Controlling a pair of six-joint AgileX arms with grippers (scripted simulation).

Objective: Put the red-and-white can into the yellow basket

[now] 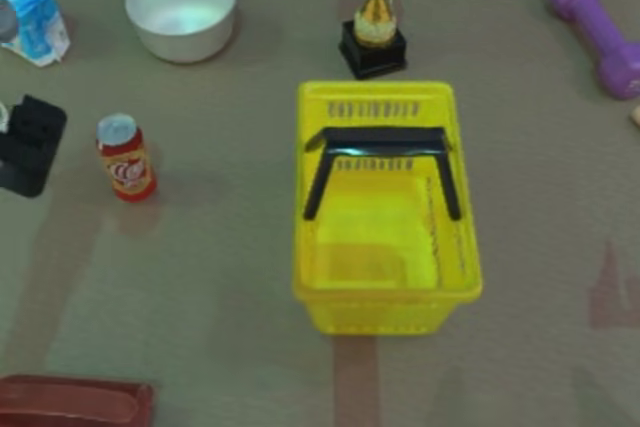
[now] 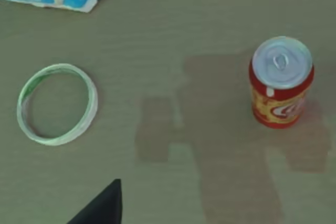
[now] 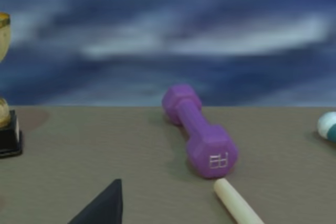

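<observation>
The top view is looking down at a slant on the table, sharing the red-and-white can [image 1: 126, 158] [image 2: 281, 81] with the left wrist view, which is hovering nearer, facing down. The right wrist view is looking low across the table, sharing the purple dumbbell [image 1: 600, 30] [image 3: 199, 129]

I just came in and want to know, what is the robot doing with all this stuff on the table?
Nothing is being held yet. The red-and-white can stands upright on the left part of the table, and the yellow basket sits in the middle with nothing in it, handle raised. The left gripper is at the left edge, just beside the can, not touching it. The right arm is out of the top view; its camera faces a purple dumbbell.
</observation>
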